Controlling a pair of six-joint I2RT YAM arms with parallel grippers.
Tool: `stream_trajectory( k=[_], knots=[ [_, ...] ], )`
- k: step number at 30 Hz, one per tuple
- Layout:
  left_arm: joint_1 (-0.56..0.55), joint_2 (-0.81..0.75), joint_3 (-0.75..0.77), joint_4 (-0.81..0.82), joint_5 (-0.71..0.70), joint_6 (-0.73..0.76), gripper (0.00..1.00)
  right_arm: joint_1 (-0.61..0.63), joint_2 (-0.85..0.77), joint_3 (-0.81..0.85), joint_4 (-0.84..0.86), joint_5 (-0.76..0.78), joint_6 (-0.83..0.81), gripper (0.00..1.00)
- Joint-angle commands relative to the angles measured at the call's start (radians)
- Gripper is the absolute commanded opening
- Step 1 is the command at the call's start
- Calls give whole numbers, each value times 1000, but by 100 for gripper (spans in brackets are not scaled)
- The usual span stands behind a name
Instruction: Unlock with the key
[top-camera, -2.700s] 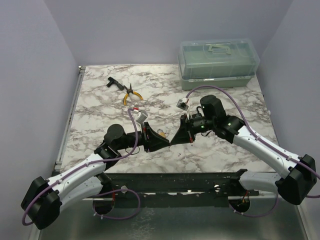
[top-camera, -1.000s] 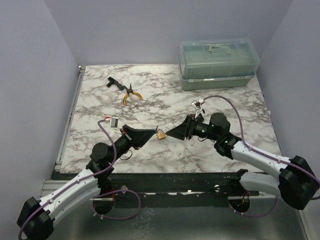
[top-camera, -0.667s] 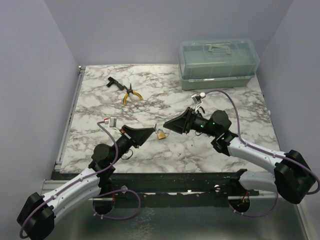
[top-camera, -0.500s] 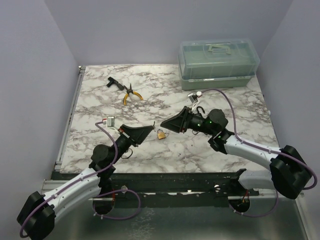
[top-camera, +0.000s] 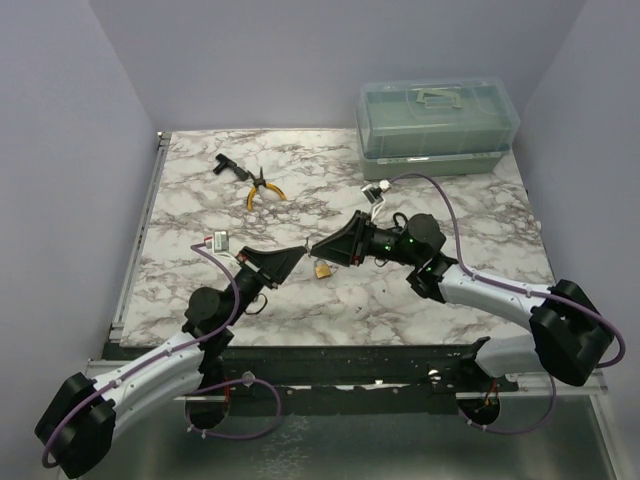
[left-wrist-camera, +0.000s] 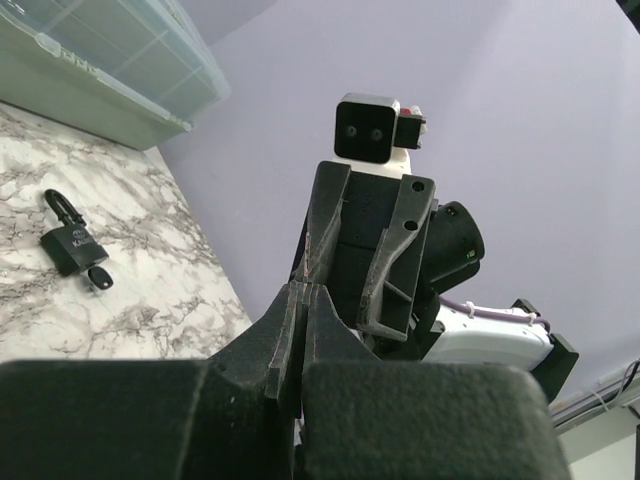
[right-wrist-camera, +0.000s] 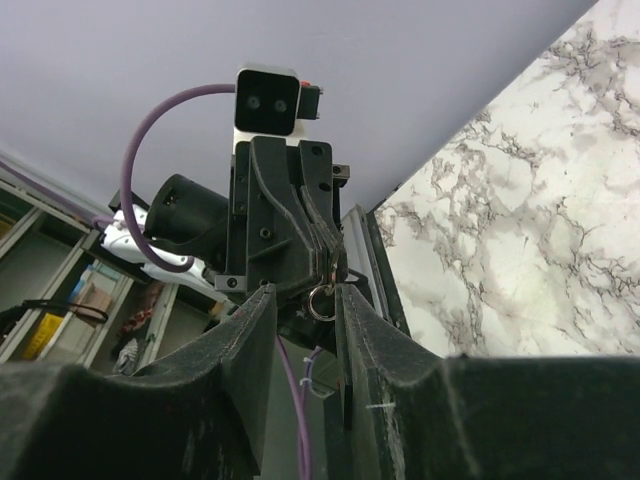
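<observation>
The small brass padlock (top-camera: 323, 269) lies on the marble table (top-camera: 200, 215); another, black one shows in the left wrist view (left-wrist-camera: 70, 245), shackle away from me. My left gripper (top-camera: 299, 248) (left-wrist-camera: 305, 292) is shut, raised above the table left of the padlock. In the right wrist view a thin silver key (right-wrist-camera: 333, 262) with its small ring (right-wrist-camera: 321, 303) sticks out of the left fingertips. My right gripper (top-camera: 314, 250) (right-wrist-camera: 305, 300) is open and faces the left one tip to tip, its fingers on either side of the ring, not touching it.
Yellow-handled pliers (top-camera: 263, 188) and a small black bit (top-camera: 225, 166) lie at the back left. A translucent green toolbox (top-camera: 437, 125) stands at the back right. The table's near edge runs beneath both arms.
My right gripper has swung left and risen from beside the padlock to meet the left gripper's tip. The left gripper has lifted slightly. The padlock has not moved.
</observation>
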Motion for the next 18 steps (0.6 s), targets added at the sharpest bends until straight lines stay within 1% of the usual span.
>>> stream_trajectory(
  k=[1,6,11,15,18],
  knots=[
    [-3,16,-8,64,-21,-6,0,11,26,35,26,-28,-35,36],
    [-3,27,-11,78,-14,-9,0,13,43,51,19,-28,-42,33],
    [-3,28,-15,86,-14,-11,0,14,60,66,18,-32,-44,22],
    [-3,31,-19,91,-11,-13,0,17,68,73,18,-36,-45,20],
    [-3,34,-23,95,-11,-15,0,20,73,78,18,-40,-49,15]
  ],
)
